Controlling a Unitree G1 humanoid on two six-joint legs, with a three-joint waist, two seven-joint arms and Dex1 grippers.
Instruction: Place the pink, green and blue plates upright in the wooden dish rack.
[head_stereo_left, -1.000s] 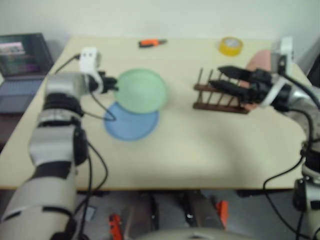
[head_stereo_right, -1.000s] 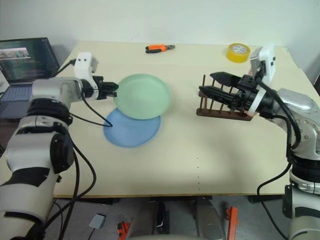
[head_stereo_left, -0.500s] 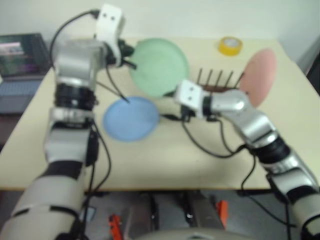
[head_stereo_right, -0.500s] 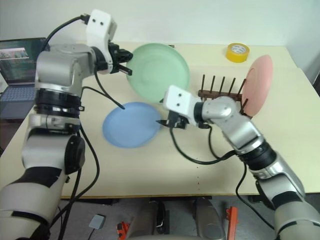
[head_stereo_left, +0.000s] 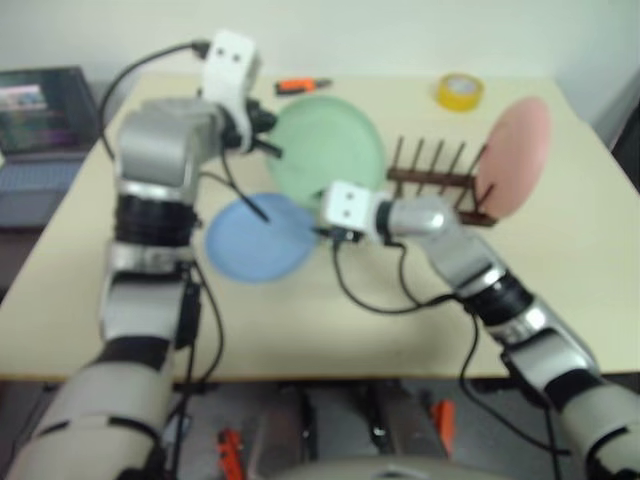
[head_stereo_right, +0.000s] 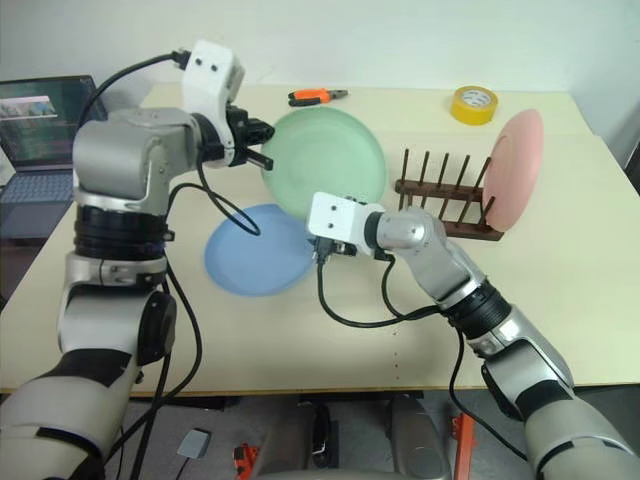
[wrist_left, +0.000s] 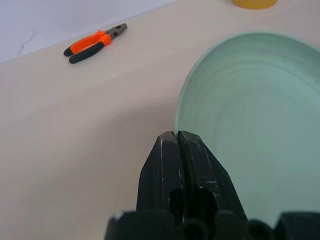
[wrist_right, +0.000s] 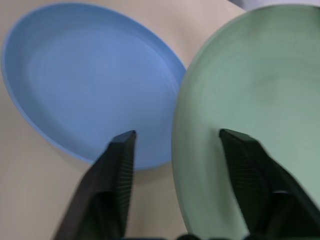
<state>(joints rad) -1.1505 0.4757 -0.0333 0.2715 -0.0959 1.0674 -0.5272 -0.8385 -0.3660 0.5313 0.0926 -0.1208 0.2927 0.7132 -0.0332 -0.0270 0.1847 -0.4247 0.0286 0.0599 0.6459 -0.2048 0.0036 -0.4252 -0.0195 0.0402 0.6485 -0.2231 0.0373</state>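
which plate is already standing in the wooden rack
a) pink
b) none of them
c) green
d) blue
a, the pink plate stands upright at the end of the wooden dish rack, while the green plate is held up by the left gripper and the blue plate lies flat on the table.

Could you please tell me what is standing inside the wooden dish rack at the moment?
The pink plate stands upright at one end of the wooden dish rack; the other pegs look bare. The rack's near end is hidden by the right arm.
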